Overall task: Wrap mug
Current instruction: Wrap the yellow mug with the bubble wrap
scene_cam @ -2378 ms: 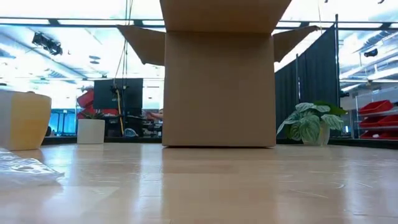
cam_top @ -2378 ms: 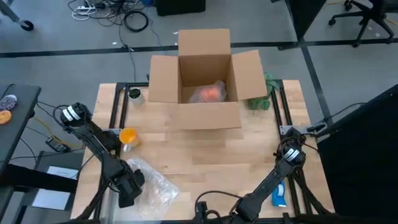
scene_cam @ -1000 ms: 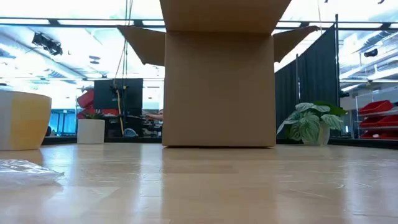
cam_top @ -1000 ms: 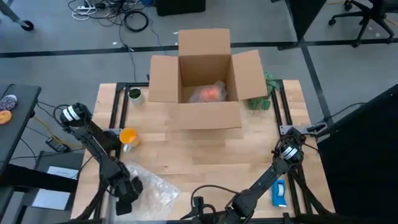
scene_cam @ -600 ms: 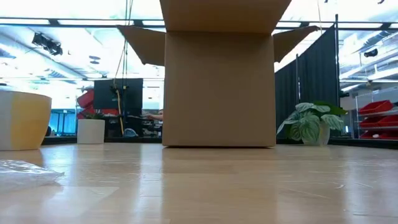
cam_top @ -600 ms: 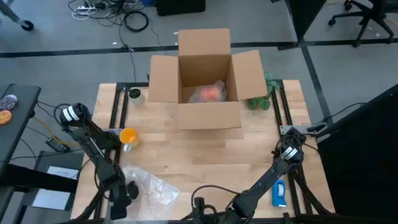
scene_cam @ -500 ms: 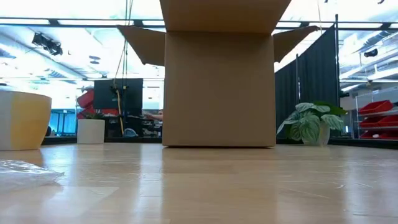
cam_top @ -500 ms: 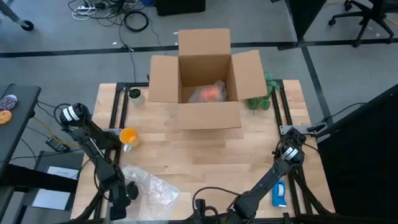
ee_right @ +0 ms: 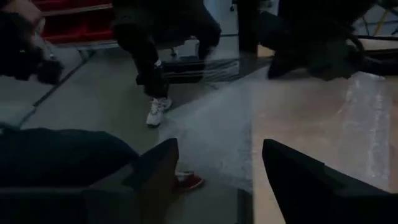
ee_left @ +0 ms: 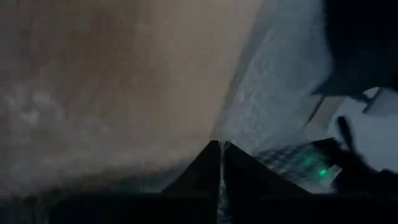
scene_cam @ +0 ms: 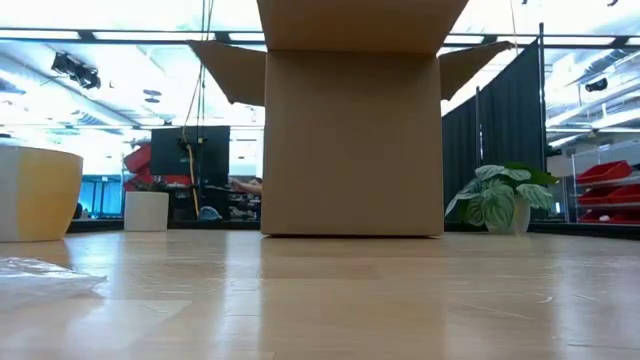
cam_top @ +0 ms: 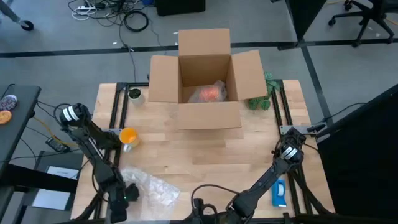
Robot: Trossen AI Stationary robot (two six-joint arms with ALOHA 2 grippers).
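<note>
The orange mug [cam_top: 127, 136] stands upright on the table's left side; it appears in the low view as the mug [scene_cam: 38, 194]. A sheet of clear bubble wrap [cam_top: 151, 189] lies on the near left of the table, part of it hanging past the near edge. My left gripper [cam_top: 120, 198] is shut at the sheet's left edge, near the table's near left corner; the left wrist view shows my left gripper [ee_left: 219, 149] with its tips together. My right gripper [ee_right: 219, 146] stands open at the table's near edge, with nothing between its fingers. My left gripper is shut right at the left edge of the bubble wrap [ee_left: 273, 106]. Whether a layer of the sheet lies between its fingers, I cannot tell: the fingers themselves hide the place.
An open cardboard box [cam_top: 205, 78] stands at the far middle, with an orange thing wrapped in clear plastic [cam_top: 210, 93] inside. A plant [cam_top: 264, 94] sits to its right and a small white pot [cam_top: 135, 94] to its left. A blue-and-white object [cam_top: 280, 193] lies near right.
My left gripper has moved a little toward the table's near left corner, staying by the bubble wrap's left edge. The sheet hangs partly off the table.
</note>
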